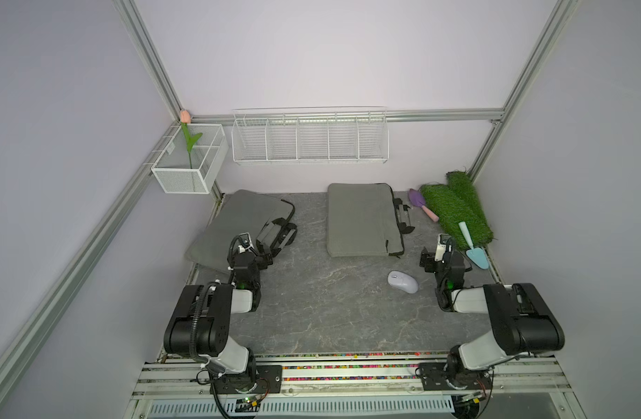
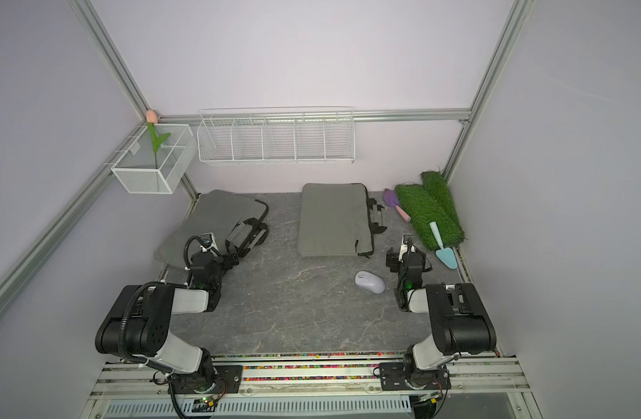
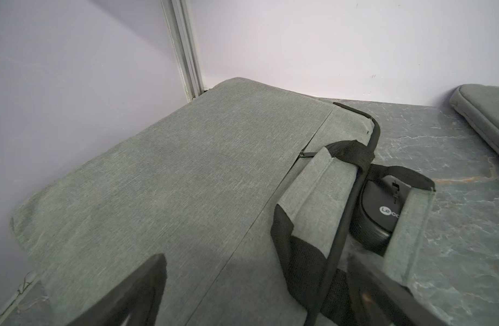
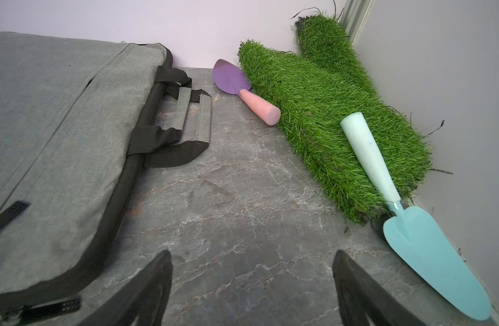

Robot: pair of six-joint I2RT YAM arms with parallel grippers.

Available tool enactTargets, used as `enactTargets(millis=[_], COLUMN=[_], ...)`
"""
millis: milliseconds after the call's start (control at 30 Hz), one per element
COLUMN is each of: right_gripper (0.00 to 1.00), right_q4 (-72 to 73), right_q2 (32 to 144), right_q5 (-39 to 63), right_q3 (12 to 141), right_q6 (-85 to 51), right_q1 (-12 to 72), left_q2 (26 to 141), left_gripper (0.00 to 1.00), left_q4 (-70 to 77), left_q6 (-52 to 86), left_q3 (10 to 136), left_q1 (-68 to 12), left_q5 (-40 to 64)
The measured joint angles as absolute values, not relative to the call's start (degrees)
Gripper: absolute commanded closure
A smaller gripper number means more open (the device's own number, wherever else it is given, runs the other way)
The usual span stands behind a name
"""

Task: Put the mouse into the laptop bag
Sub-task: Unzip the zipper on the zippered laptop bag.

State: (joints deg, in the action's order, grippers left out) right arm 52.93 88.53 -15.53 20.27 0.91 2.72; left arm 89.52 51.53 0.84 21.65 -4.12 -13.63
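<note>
- Right wrist view looks past the right gripper (image 4: 251, 254), its jaws spread wide with nothing between them, toward the laptop bag (image 4: 59, 127) and bare table (image 4: 242, 197). The mouse is not in that view.
- In both top views we find the mouse (image 1: 402, 281) lying loose on the table. It is near the right gripper on its inner side, and apart from the bag's front edge.
- We judge the step in hand to be the reach for the mouse. The right gripper should swing round toward it, come down from above and close across its narrow sides, not along its length.
- Its shell looks smooth and domed, so we would grip low and gently, or it may squirt out.
- We cannot tell whether the bag's zip (image 4: 121, 180) is open, and we would check that before carrying anything over.
- The left gripper (image 3: 255, 258) is also spread wide and empty. It hovers over a second bag (image 3: 186, 183), where a black mouse (image 3: 381, 209) sits among the handle straps (image 3: 341, 158).
- The mouse is pale lavender-white and oval, with a small dark mark (image 1: 395, 276), likely the wheel, near one end.
</note>
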Motion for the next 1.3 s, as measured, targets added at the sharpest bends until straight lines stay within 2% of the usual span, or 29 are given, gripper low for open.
enactTargets(millis=[1100, 1200, 1300], right_gripper=[0.11, 0.11, 0.11], right_q4=[52.21, 38.85, 20.6], right_q2=[87.85, 82.08, 77.38], right_q5=[-15.81, -18.76, -21.32], right_q3=[20.27, 24.1, 37.26], right_q6=[0.95, -0.32, -5.48], right_q1=[2.92, 3.51, 3.46], left_q2=[88.79, 83.44, 72.97], left_gripper=[0.01, 0.01, 0.01], left_q4=[51.9, 48.18, 39.03], left_q6=[0.82, 1.32, 4.12], left_q3=[21.32, 20.99, 22.79], left_q1=[-4.32, -4.91, -4.95], left_q5=[-14.0, -17.39, -21.71])
